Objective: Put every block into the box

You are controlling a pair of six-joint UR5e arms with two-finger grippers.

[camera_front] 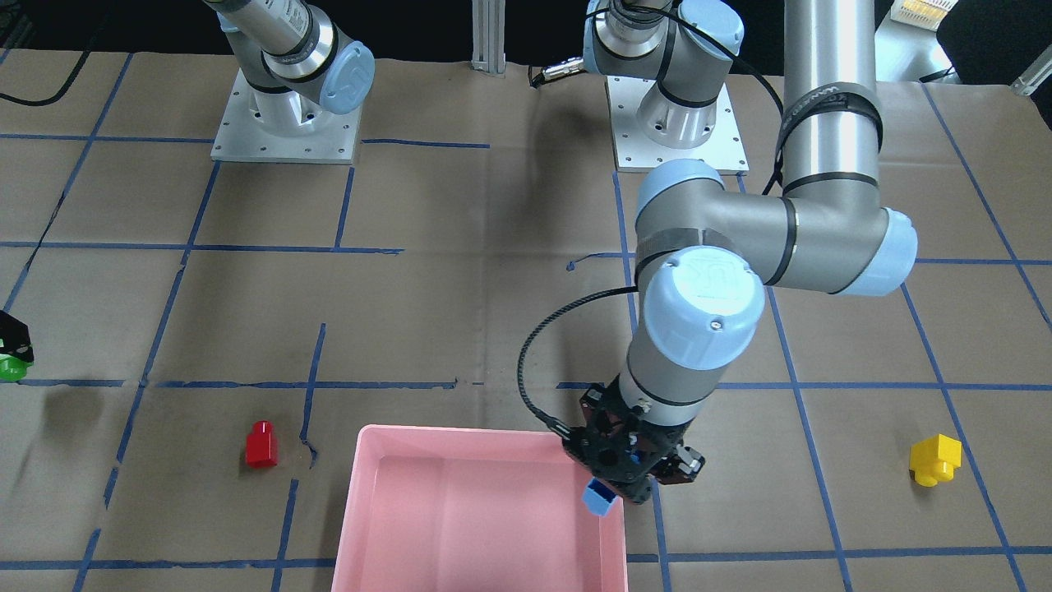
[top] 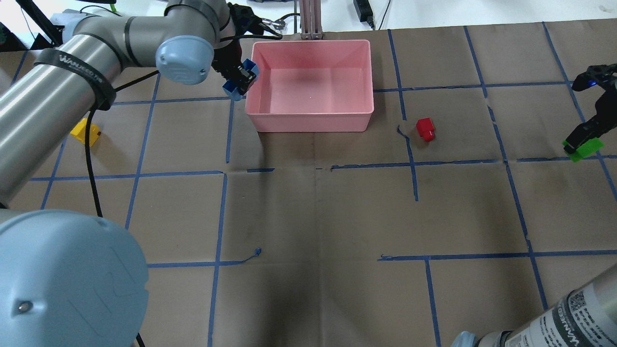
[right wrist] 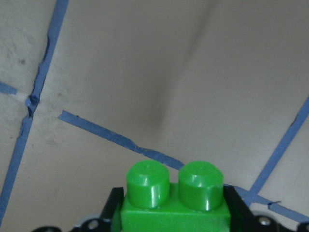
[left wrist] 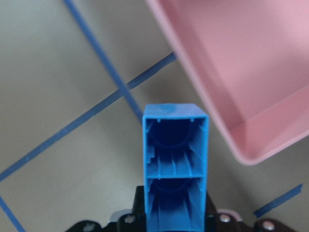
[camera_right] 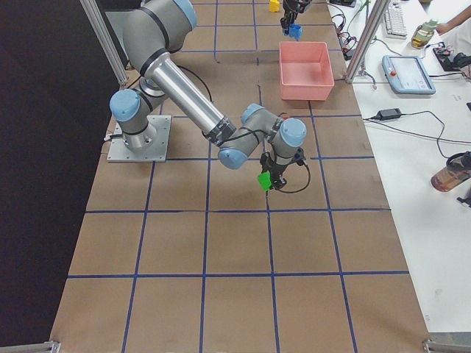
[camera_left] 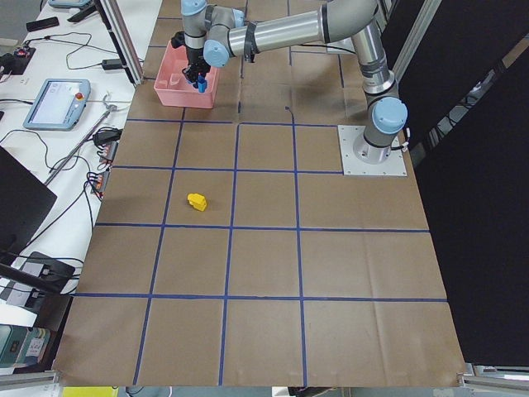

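Observation:
My left gripper is shut on the blue brick and holds it in the air at the edge of the pink box. In the overhead view the blue brick hangs just left of the box's rim. The left wrist view shows the brick's hollow underside beside the box's corner. My right gripper is shut on the green brick, lifted at the far right; its studs show at the bottom of the right wrist view. The red brick and the yellow brick lie on the table.
The table is brown paper with a blue tape grid. The two arm bases stand at the robot's side. The left arm's elbow reaches over the table near the box. Cables and a pendant lie beyond the table edge.

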